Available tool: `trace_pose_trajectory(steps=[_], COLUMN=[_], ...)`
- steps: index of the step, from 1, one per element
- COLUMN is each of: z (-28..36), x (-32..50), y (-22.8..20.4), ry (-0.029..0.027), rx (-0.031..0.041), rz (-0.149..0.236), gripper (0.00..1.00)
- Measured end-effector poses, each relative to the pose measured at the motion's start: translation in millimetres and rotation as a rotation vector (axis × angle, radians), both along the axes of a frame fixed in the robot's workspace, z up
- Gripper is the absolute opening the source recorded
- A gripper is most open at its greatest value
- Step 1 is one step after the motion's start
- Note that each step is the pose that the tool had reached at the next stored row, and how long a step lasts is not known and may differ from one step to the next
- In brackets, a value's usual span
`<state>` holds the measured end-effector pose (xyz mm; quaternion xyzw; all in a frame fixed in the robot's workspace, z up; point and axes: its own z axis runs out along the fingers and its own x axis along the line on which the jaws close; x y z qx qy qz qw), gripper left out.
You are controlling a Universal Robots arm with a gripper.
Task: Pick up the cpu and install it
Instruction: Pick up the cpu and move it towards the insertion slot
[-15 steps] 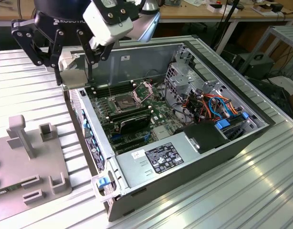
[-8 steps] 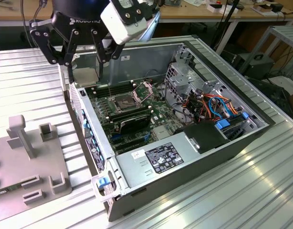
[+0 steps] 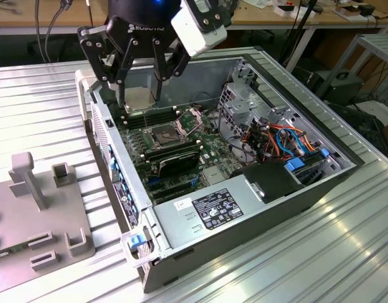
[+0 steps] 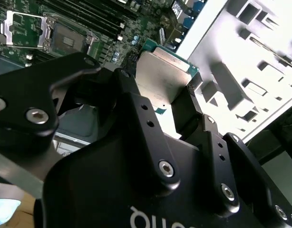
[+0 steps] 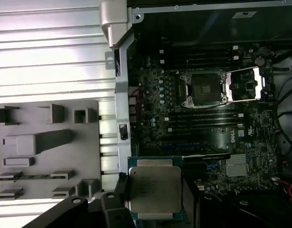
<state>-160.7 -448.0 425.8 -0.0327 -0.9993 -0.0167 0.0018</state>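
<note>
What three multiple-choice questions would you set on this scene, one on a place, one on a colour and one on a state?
1. Where is the cpu?
A. Seated in the socket
B. Held in the hand, over the open computer case
C. Lying on the fixture plate

2. What colour is the fixture plate?
A. Red
B. Grey
C. Blue

3. In what state is the socket?
A. Closed over a chip
B. Hidden under a cooler
C. Open and empty

Answers:
1 B: in the exterior view the hand grips the cpu by its edges above the case.
2 B: the plate is plain grey in the exterior view.
3 C: the first wrist view shows the socket bare, with its metal frame swung aside.
</note>
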Motion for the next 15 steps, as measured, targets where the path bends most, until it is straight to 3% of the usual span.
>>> trace_pose_trajectory(steps=[12,15], z=[-2.6,-4.4], x=[39.5,45.4], y=[0.0,0.0], ry=[0.0001,0.0001], rx=[0.0,-0.0001], rz=[0.0,0.0], gripper=[0.55,0.55])
